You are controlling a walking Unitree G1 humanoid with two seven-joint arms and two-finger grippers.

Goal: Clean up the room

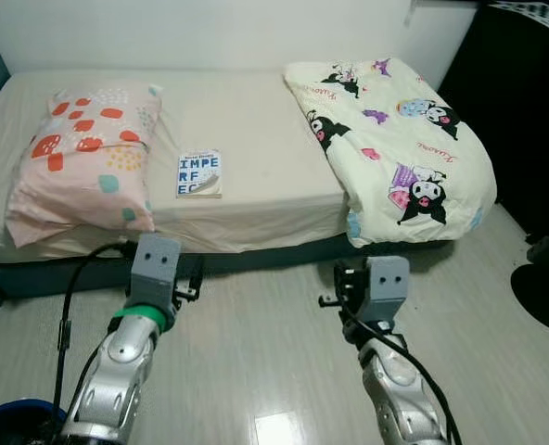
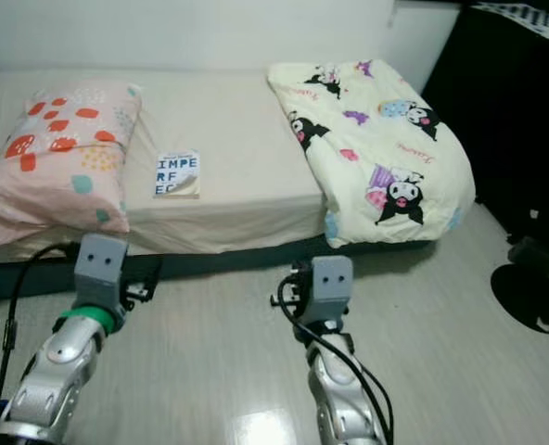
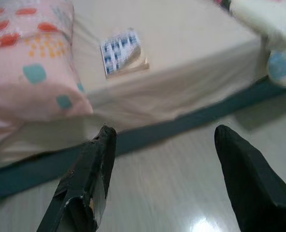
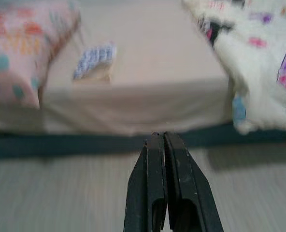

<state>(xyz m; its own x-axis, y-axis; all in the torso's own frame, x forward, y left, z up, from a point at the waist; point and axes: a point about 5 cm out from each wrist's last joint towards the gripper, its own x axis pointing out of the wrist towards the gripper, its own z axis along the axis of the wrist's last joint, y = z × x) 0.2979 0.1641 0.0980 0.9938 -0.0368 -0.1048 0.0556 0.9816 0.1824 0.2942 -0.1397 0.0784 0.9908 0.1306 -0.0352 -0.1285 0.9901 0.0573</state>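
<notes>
We are facing the bed [image 1: 256, 120]: a book [image 1: 199, 173] is lying near its front edge, just right of the pink pillow [image 1: 84, 153], the folded cartoon blanket [image 1: 395, 148] farther right. Over the floor, our left gripper [image 3: 162, 140] is spreading wide and our right gripper [image 4: 163, 145] is pressing closed on nothing.

We see a bed [image 1: 256, 213] covered in a smooth, matt beige cloth sheet, with a soft pink cloth pillow [image 1: 84, 158] and a cream printed cloth quilt [image 1: 395, 148] lying on it, and a paper book [image 1: 199, 173] with a slightly glossy cover between them. The floor [image 1: 265, 343] looks like pale wood-grain planks with a glossy finish that catches the light. Our arms are shiny silver metal, and the left gripper [image 3: 164, 140] and right gripper [image 4: 164, 140] have matt black plastic-looking fingers.
</notes>
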